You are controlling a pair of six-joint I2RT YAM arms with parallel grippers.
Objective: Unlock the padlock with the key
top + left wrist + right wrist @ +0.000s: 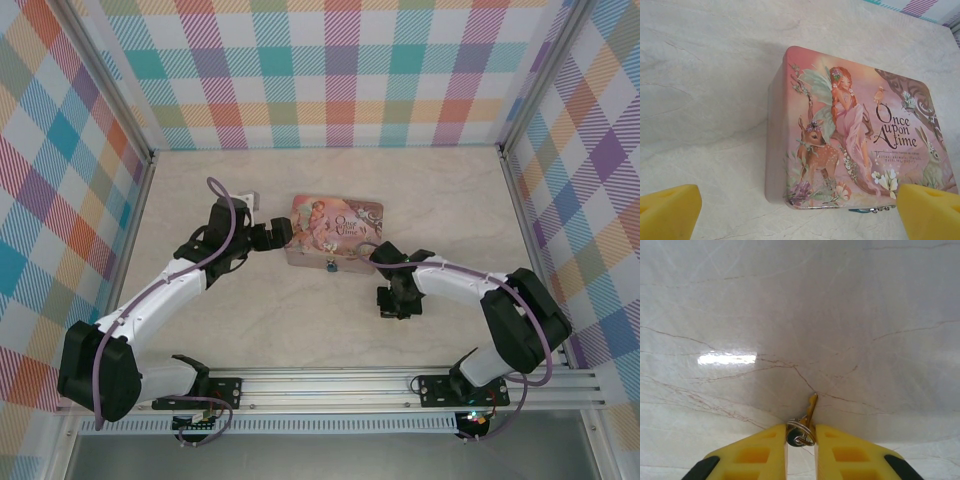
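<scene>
The teal padlock [861, 210] with its thin silvery shackle hangs at the front edge of a pink illustrated tin [855, 130]; from above, the padlock [331, 267] is a small speck at the tin's near side. My left gripper [800, 214] stands open at the tin's left end, yellow pads [670, 210] wide apart. On the bare table right of the tin, my right gripper [801, 433] points down. Its yellow fingers are closing on the key [811, 409] and its small metal ring, and the blade tip pokes out ahead against the tabletop.
The tin [335, 228] lies mid-table between the two arms. My left gripper [272, 235] is against its left end, and my right gripper [392, 300] is just below its right corner. Plaid walls enclose the marble-patterned table [450, 190] on three sides.
</scene>
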